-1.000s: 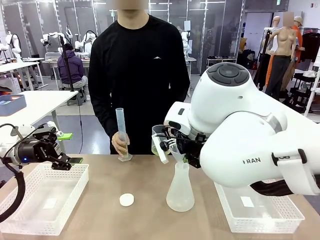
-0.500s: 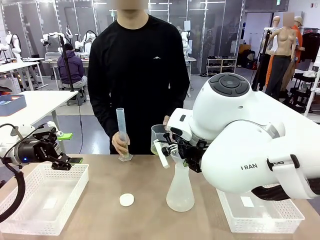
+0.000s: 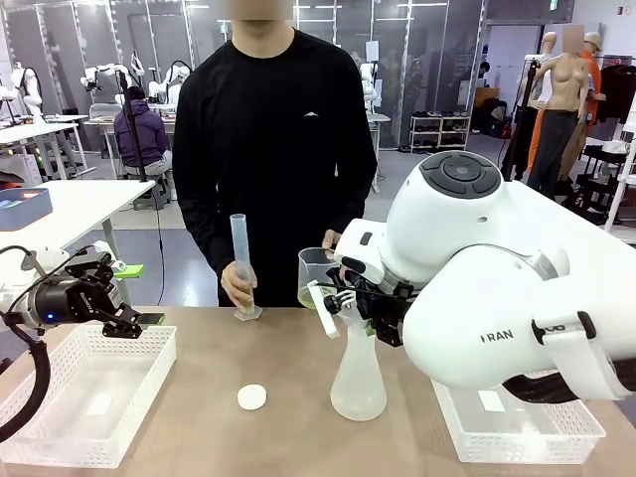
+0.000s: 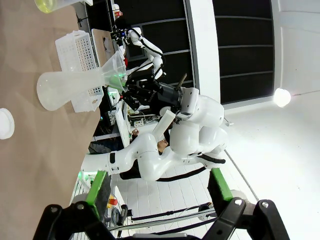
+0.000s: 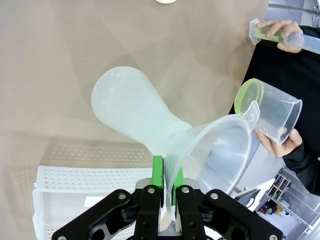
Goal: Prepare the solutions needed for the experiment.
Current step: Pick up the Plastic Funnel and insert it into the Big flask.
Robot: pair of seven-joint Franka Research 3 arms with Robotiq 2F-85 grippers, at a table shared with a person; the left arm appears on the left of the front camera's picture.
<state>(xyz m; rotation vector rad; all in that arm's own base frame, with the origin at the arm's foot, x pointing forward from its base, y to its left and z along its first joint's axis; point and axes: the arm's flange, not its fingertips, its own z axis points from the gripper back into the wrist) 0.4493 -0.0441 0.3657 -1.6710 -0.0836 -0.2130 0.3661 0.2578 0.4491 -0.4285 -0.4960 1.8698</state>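
Across the table a person holds a clear beaker (image 3: 316, 277) with a little yellow-green solution (image 5: 248, 96) in it, and steadies a graduated cylinder (image 3: 240, 260) with the other hand. A frosted conical flask (image 3: 358, 379) stands mid-table with a clear funnel (image 5: 221, 151) in its neck. My right gripper (image 5: 167, 176) is shut on the funnel's rim, the wall pinched between its green pads. The beaker's lip is right beside the funnel. My left gripper (image 4: 159, 186) hangs open and holds nothing, over the left basket (image 3: 60, 437).
A small white round cap (image 3: 251, 397) lies on the table left of the flask. A second white basket (image 3: 467, 437) sits at the right, partly under my right arm. The flask (image 4: 65, 90) and funnel (image 4: 112, 70) also show far off in the left wrist view.
My right arm has shifted slightly while keeping the funnel at the flask's neck. The person's beaker stays beside the funnel. The left arm has not moved.
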